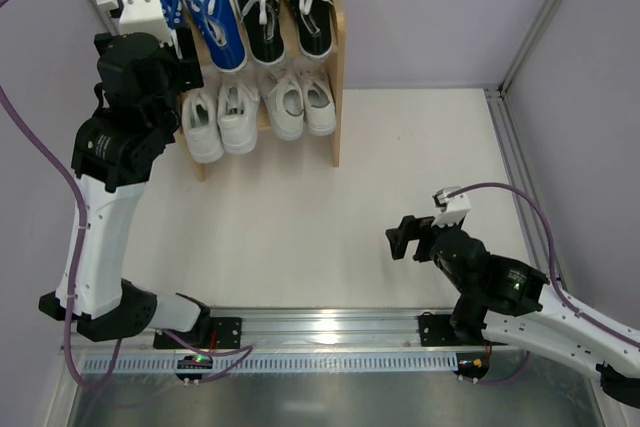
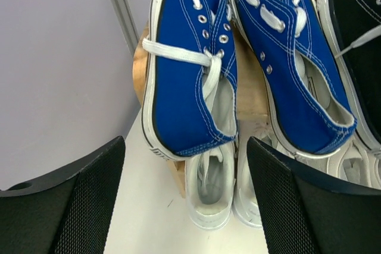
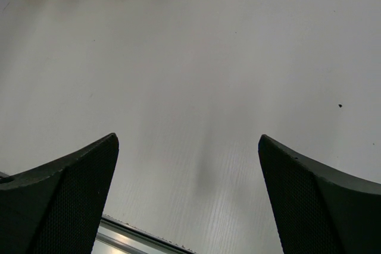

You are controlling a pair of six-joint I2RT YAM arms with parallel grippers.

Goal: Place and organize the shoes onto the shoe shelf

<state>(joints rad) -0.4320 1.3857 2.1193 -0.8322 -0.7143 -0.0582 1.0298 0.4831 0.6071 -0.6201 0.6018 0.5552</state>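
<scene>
All but finished, eight shoes [image 1: 258, 7] on the shoe shelf [image 1: 336, 77] at the counter's [image 1: 400, 167] far-left corner: gently square the overhanging leftmost blue shoe [image 2: 187, 69] with the wide, empty left pincer [image 2: 184, 165], leaving the even wider right pincer [image 3: 187, 165] near-right.

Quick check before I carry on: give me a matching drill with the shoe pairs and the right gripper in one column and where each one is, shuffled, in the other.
Column 1
1. blue pair
2. black pair
3. white pairs
4. right gripper

Column 2
A. lower tier of the shoe shelf
B. open, over bare table, away from the shelf
C. top tier, right half in the top view
D. top tier, left half in the top view

Pairs: 1-D, 2-C, 3-A, 4-B
</scene>
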